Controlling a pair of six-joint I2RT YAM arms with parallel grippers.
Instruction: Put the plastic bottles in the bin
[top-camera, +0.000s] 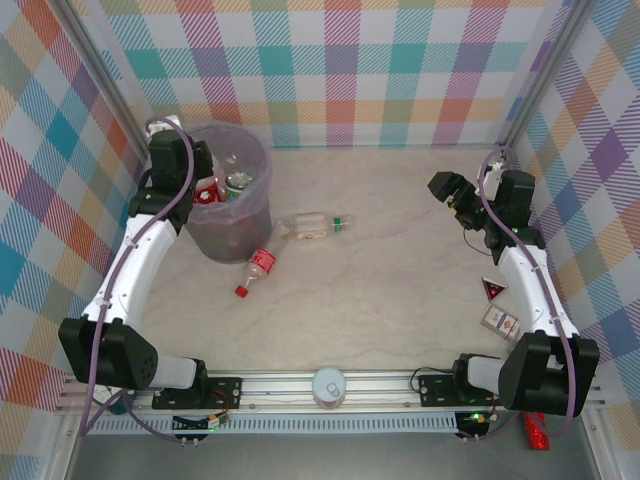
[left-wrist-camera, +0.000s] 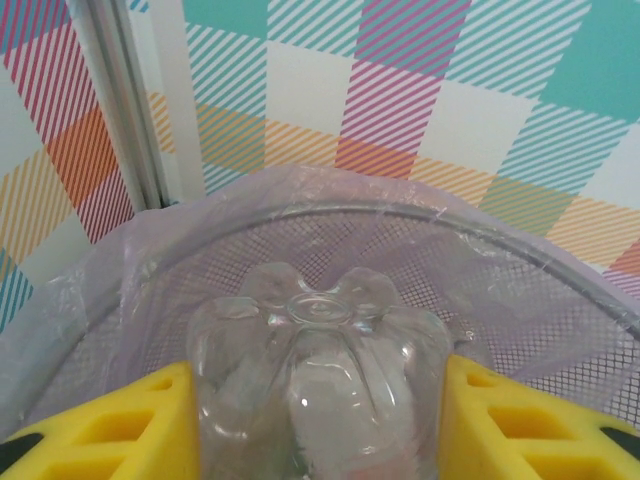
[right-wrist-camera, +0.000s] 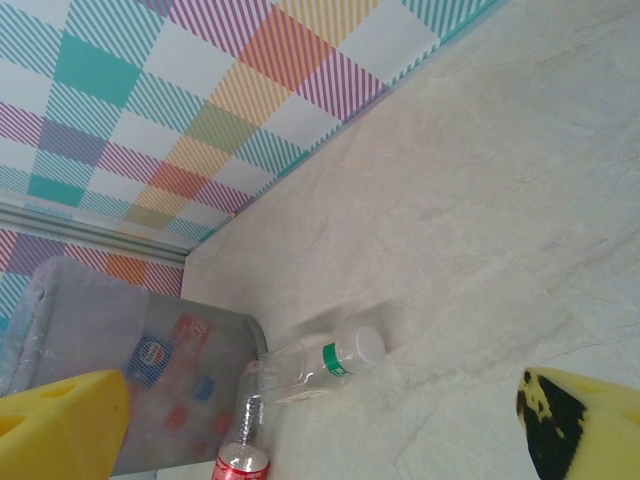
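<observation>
The grey bin (top-camera: 228, 238) sits in the tabletop's far left corner, the left gripper (left-wrist-camera: 318, 395) over it pinches a clear bottle (left-wrist-camera: 320, 335) between yellow fingers (left-wrist-camera: 120, 430), the right gripper (top-camera: 452, 195) gapes empty near the right edge, and a white-capped bottle (top-camera: 313, 227) and a red-capped bottle (top-camera: 258, 268) lie beside the bin.

No text or sign is legible anywhere
</observation>
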